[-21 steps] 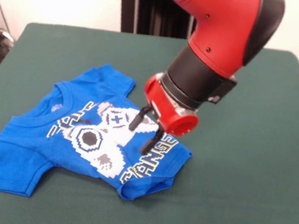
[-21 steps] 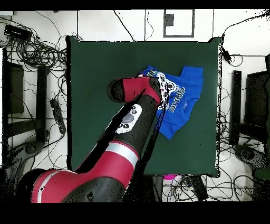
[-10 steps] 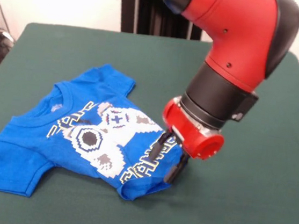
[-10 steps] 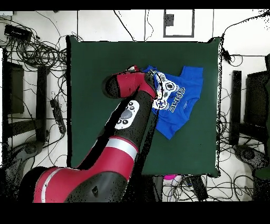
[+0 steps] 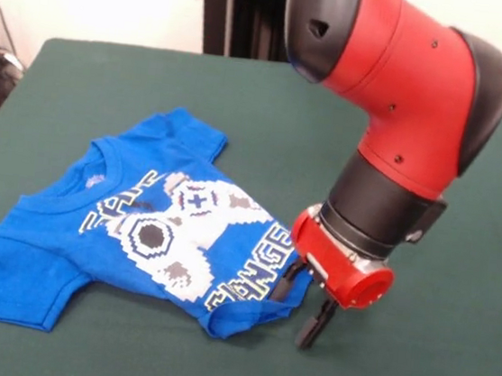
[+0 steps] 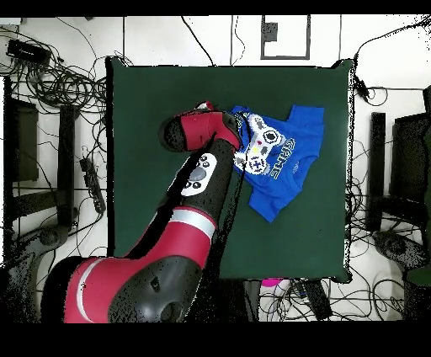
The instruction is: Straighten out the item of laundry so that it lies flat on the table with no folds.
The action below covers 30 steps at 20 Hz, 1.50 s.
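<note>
Front view shows the claw (image 5: 299, 307) spread at the blue T-shirt (image 5: 137, 230)'s folded hem corner; it should pinch that corner only and draw it outward across the worktop (image 5: 460, 266).

Even, bright lighting (soft shadow under the arm (image 5: 396, 105)), sharp focus

Printed lettering on the blue T-shirt (image 5: 128, 228): beside the gripper (image 5: 299, 310), at the hem, yellow-outlined block capitals legible as "CHANGE", the first letter partly lost in a fold; a second word farther from the gripper, below the collar, is creased and illegible.
</note>
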Tool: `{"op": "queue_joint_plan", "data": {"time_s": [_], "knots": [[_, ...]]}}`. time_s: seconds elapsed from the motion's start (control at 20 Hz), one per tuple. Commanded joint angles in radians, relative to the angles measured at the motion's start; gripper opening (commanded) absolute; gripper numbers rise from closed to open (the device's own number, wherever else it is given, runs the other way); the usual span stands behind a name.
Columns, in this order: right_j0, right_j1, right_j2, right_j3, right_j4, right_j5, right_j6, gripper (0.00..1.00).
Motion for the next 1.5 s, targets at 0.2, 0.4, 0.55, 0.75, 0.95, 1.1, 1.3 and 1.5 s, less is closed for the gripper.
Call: {"op": "queue_joint_plan", "data": {"time_s": [0.2, 0.4, 0.55, 0.75, 0.95, 1.1, 1.3, 1.5], "knots": [[0.043, 0.126, 0.057, -0.117, 0.106, 0.010, 0.200, 1.00], [0.059, 0.129, 0.016, -0.142, 0.121, 0.087, 0.200, 1.00], [0.074, 0.136, -0.035, -0.146, 0.130, 0.091, 0.219, 1.00], [0.087, 0.121, -0.040, -0.121, 0.140, 0.098, 0.204, 1.00], [0.074, 0.096, 0.067, -0.083, 0.173, 0.076, 0.152, 1.00], [0.063, 0.079, 0.129, -0.060, 0.194, 0.076, 0.117, 1.00], [0.035, 0.009, 0.261, 0.036, 0.209, 0.149, 0.018, 1.00], [0.028, -0.023, 0.303, 0.081, 0.203, 0.239, -0.019, 1.00]]}}
